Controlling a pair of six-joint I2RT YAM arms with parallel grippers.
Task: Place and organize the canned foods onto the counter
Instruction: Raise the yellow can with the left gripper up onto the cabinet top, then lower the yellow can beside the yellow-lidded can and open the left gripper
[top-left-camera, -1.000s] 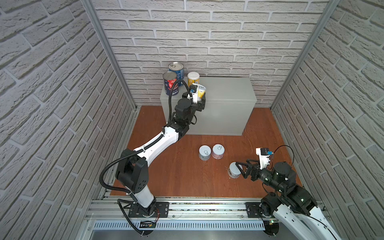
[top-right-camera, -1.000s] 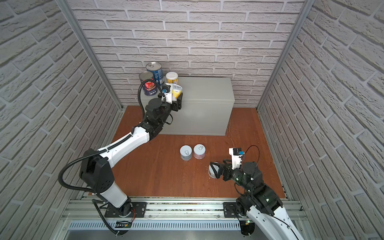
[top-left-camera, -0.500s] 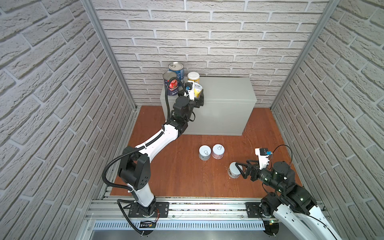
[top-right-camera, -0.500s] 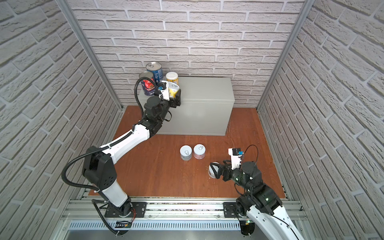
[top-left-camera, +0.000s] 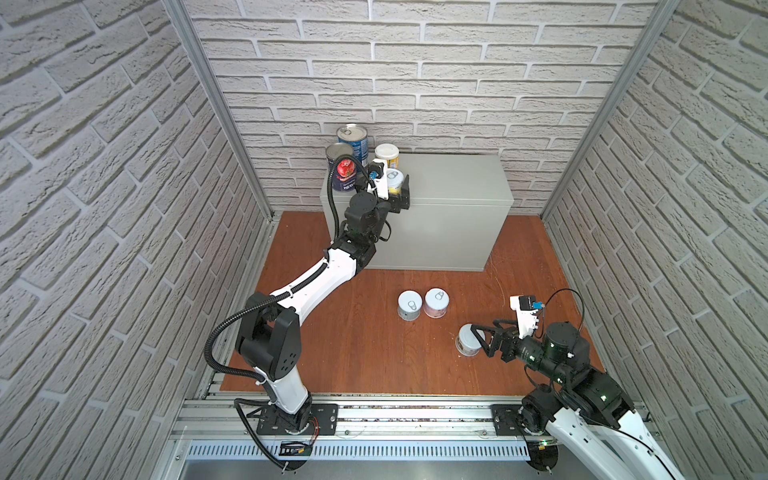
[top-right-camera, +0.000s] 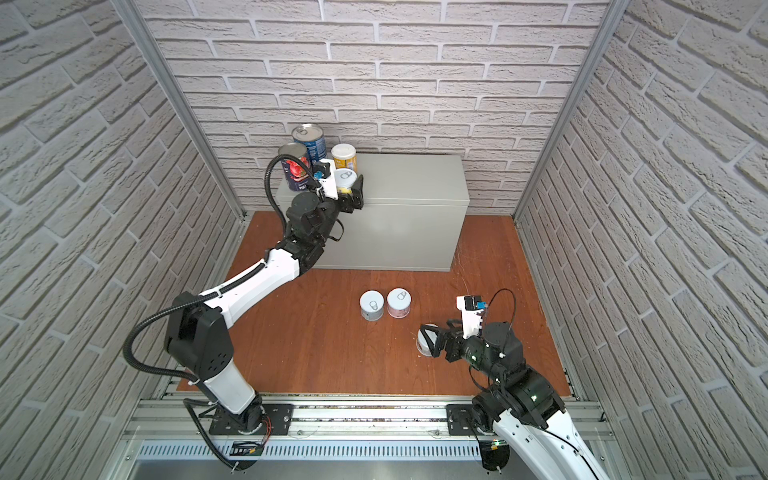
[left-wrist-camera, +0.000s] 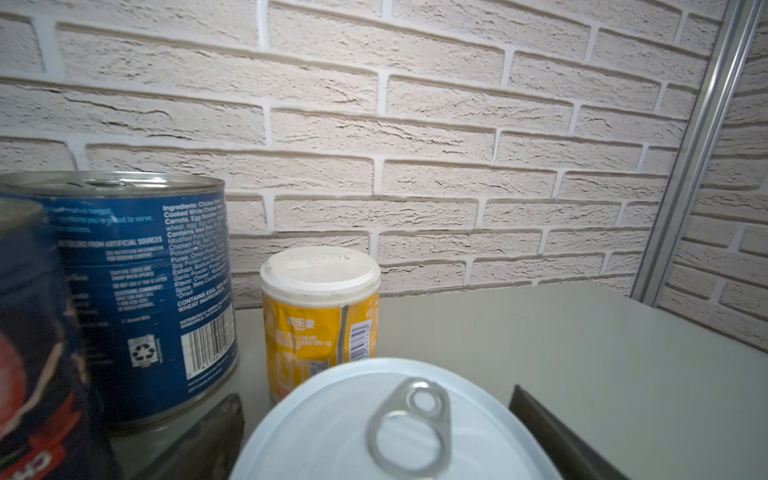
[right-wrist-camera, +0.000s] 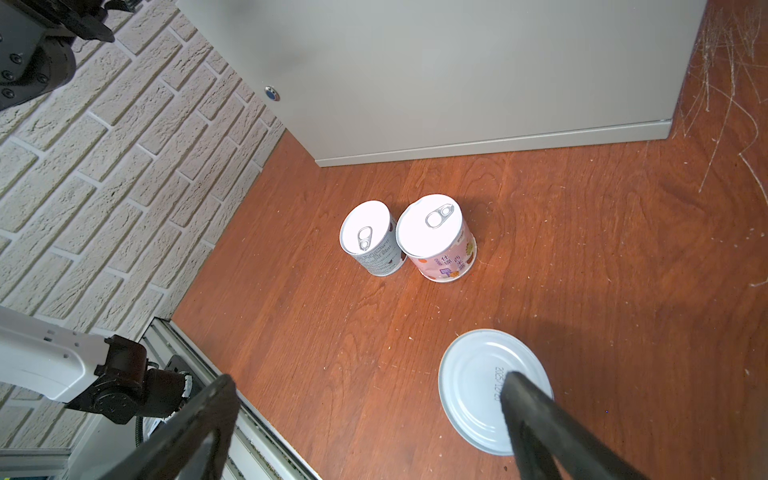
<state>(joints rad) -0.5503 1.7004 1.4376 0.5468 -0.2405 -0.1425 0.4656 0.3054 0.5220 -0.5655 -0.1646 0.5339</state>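
Observation:
On the grey counter (top-left-camera: 453, 178) (left-wrist-camera: 540, 353) stand a blue-label can (top-left-camera: 352, 141) (left-wrist-camera: 137, 299), a tomato-label can (top-left-camera: 340, 172) and a yellow can (top-left-camera: 387, 156) (left-wrist-camera: 320, 316). My left gripper (top-left-camera: 392, 188) (left-wrist-camera: 378, 440) is open around a second yellow can (top-left-camera: 395, 178), its ring-pull lid (left-wrist-camera: 395, 428) sitting between the fingers (left-wrist-camera: 208, 440). On the floor, a pale blue can (top-left-camera: 409, 305) (right-wrist-camera: 370, 241) touches a pink one (top-left-camera: 436, 302) (right-wrist-camera: 438, 241). My right gripper (top-left-camera: 482, 338) (right-wrist-camera: 365, 415) is open well above the floor near another pale can (top-left-camera: 466, 340) (right-wrist-camera: 478, 386), standing bottom up.
Brick walls close in the back and both sides. A metal rail (top-left-camera: 374, 415) runs along the front edge of the reddish-brown floor (top-left-camera: 357, 353). The right half of the counter top is bare. A round lock (right-wrist-camera: 272, 93) sits on the counter's front.
My left gripper carried the yellow can slightly back onto the counter and opened wider; the can now stands free. The right arm has barely moved.

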